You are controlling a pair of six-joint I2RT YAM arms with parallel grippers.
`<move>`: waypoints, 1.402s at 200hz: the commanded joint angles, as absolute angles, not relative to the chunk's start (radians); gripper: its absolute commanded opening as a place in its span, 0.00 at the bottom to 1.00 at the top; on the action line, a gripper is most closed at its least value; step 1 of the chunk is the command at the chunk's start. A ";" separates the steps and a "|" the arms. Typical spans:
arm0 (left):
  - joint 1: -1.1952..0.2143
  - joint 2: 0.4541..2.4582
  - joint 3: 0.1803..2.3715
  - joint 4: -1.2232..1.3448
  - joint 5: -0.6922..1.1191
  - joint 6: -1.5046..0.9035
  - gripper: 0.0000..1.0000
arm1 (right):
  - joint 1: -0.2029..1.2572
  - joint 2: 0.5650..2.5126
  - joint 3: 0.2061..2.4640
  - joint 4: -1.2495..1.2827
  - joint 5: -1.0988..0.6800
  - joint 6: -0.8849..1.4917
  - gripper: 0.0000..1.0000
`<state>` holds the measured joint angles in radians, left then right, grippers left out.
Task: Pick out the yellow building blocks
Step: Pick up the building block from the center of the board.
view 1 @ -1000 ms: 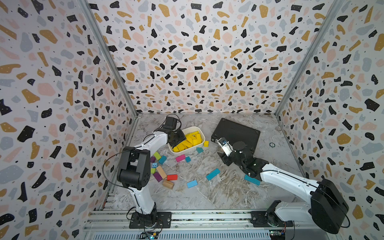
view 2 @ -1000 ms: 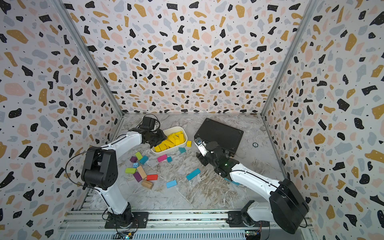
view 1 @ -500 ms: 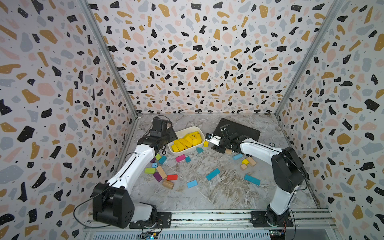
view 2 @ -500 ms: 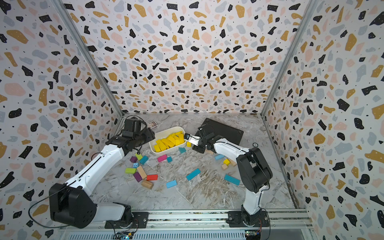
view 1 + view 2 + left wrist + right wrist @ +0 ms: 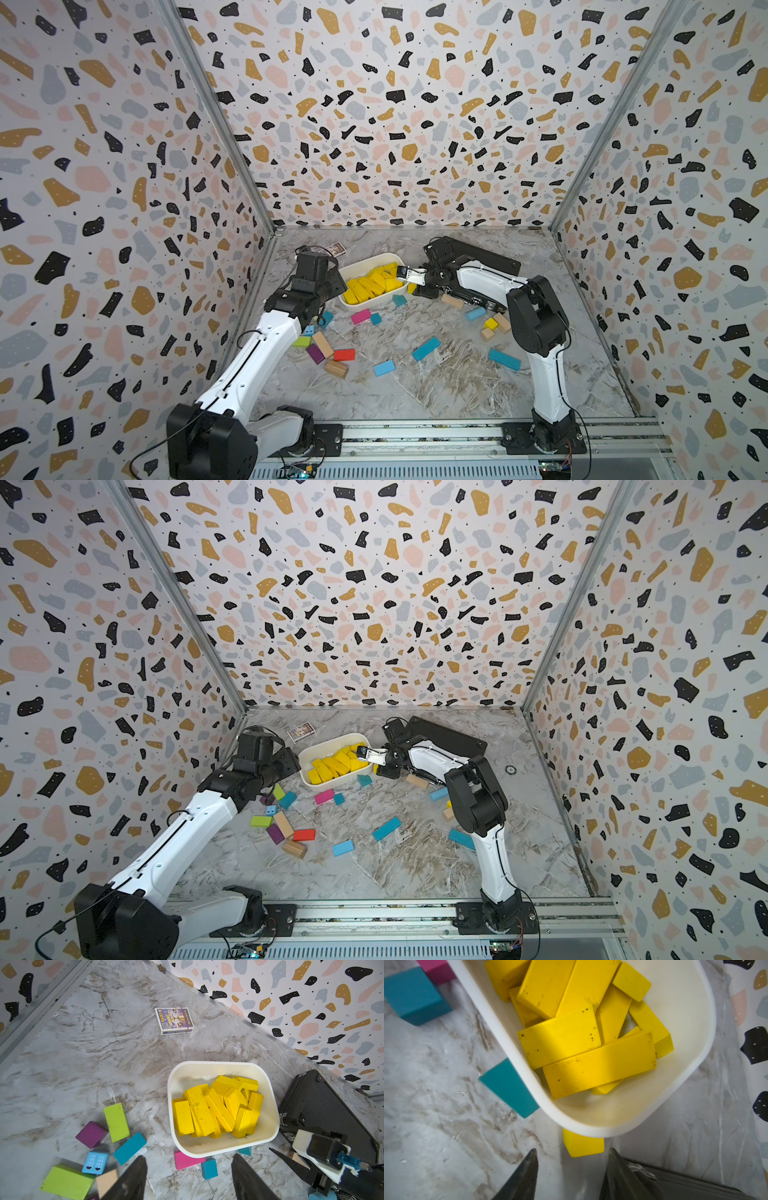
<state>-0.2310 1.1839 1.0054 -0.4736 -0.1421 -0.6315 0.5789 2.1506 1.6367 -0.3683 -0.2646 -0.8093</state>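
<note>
Yellow blocks [image 5: 374, 284] fill the white tub [image 5: 220, 1063], which sits at about 11 o'clock on the floor [image 5: 415, 395] in both top views. By that, most of the sorting looks done. Two seem left: one block [image 5: 583, 1146] just beside the tub at its 3 o'clock, and a cube [image 5: 491, 323] off at 4 o'clock among tan blocks [image 5: 487, 333]. Right gripper [image 5: 572, 1150] has jaws apart, empty, just short of the near block. Left gripper [image 5: 188, 1159] hangs spread and empty at the tub's 9 o'clock.

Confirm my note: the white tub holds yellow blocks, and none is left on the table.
Not the last part: one yellow block lies on the table just outside the tub, in the right wrist view, and a yellow cube sits near the right arm in a top view.
</note>
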 commanded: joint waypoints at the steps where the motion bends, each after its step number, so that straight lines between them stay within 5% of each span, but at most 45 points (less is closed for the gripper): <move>1: -0.230 1.177 1.017 -0.477 -0.169 -0.629 0.65 | 0.579 2.170 1.706 -0.436 -0.253 -0.824 0.55; 89: -0.230 1.178 1.017 -0.486 -0.203 -0.624 0.64 | 0.578 2.252 1.756 -0.449 -0.274 -0.789 0.51; 155: -0.230 1.174 1.011 -0.479 -0.216 -0.636 0.63 | 0.578 2.180 1.702 -0.470 -0.294 -0.737 0.21; 227: -0.230 1.185 0.980 -0.454 -0.224 -0.673 0.63 | 0.584 1.867 1.398 -0.222 -0.338 -0.473 0.16; 280: -0.224 1.203 0.965 -0.423 -0.249 -0.707 0.63 | 0.681 1.985 1.554 -0.135 -0.257 -0.262 0.15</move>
